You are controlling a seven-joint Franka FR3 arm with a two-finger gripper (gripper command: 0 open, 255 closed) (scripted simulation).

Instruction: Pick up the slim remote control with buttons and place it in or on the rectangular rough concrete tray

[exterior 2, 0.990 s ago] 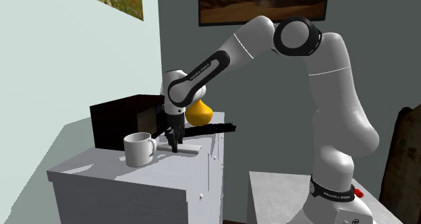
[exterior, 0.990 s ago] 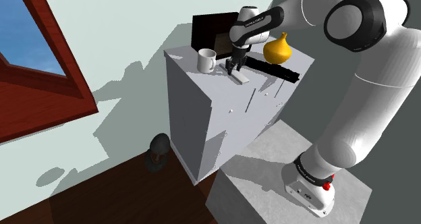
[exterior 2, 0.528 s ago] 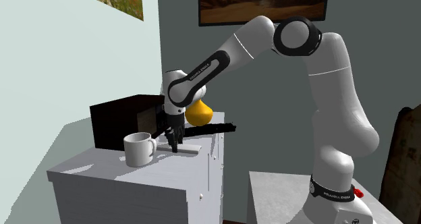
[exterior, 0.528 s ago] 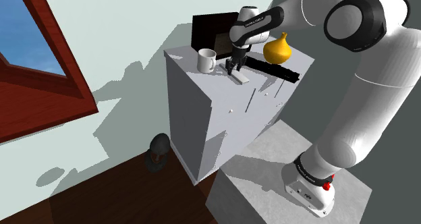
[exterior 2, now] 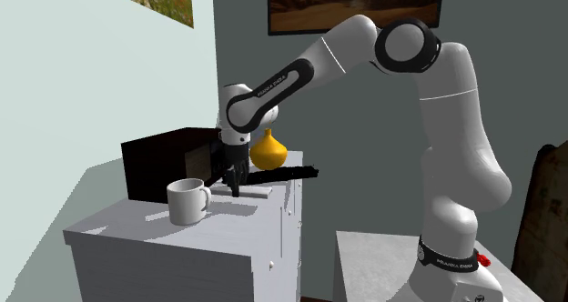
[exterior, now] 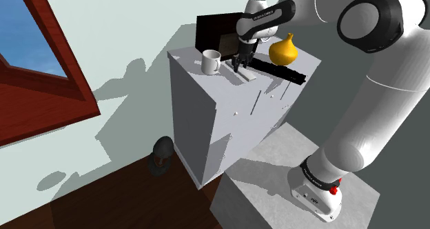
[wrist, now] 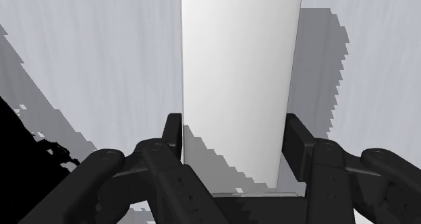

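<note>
Tool [wrist: 233,131], black, two-fingered, clamped on slim plain-white slab remote control [wrist: 239,61]: we'd lift it straight, level, clear of white mug [exterior 2: 187,202].

Obstacles: box [exterior: 210,29] directly behind mug [exterior: 211,61]; gripper [exterior: 239,67] clasping remote [wrist: 239,67] just beside mug's handle; vase [exterior: 283,50] and black bar [exterior: 279,72] beyond that. Bare cabinet top [exterior 2: 146,226] on mug's side opposite the box: free passage.
</note>
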